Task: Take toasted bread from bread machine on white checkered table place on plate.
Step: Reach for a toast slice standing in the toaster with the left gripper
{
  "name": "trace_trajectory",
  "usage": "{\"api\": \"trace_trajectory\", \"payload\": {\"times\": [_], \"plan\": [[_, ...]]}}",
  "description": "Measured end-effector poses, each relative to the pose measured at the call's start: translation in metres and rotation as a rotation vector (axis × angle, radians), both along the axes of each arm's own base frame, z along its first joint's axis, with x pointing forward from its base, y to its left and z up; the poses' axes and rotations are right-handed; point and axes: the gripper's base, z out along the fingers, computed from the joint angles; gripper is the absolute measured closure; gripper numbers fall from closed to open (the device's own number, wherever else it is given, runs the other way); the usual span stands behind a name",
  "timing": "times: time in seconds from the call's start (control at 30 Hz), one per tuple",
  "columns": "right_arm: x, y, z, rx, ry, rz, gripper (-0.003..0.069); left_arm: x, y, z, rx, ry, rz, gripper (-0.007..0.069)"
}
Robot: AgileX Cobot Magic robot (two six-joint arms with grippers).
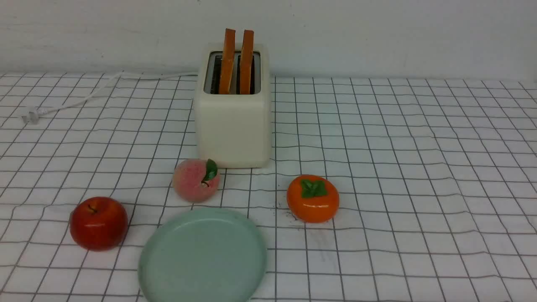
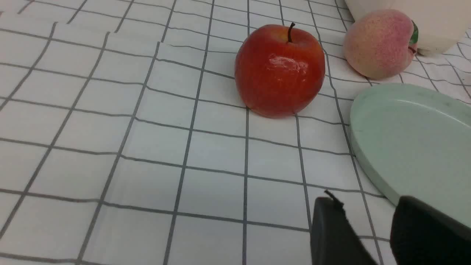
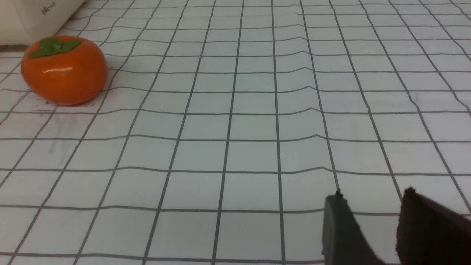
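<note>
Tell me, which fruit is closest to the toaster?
The fuzzy pink peach, sitting right by the toaster. The red apple and the orange persimmon sit farther away from it.

Lab-like setup: checkered table (image 1: 419,147), blank wall (image 1: 377,33)

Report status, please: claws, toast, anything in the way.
Open and empty: left claw, right claw. Both toast slices upright in the toaster; plate bare. In the way: peach between toaster and plate.
</note>
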Motion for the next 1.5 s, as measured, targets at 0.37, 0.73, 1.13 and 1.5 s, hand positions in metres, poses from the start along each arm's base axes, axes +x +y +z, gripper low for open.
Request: {"api": "trace_trajectory", "payload": {"times": [0.37, 0.73, 1.13, 1.5], "plan": [[0.0, 0.0, 0.0, 0.0, 0.0, 0.0, 0.0419, 0.0, 0.0, 0.0, 0.0, 0.0, 0.0, 0.0387], [0.0, 0.0, 0.0, 0.0, 0.0, 0.0, 0.0419, 0.0, 0.0, 0.0, 0.0, 0.0, 0.0, 0.0387], [0.0, 0.0, 0.0, 0.0, 0.0, 0.0, 0.0419, 0.0003, 0.0001, 0.001, 0.0, -0.012, 0.002, 0.0387], [0.0, 0.0, 0.0, 0.0, 0.0, 0.0, 0.0419, 0.0025, -0.0009, 0.0097, -0.086, -0.104, 0.013, 0.0387]]}}
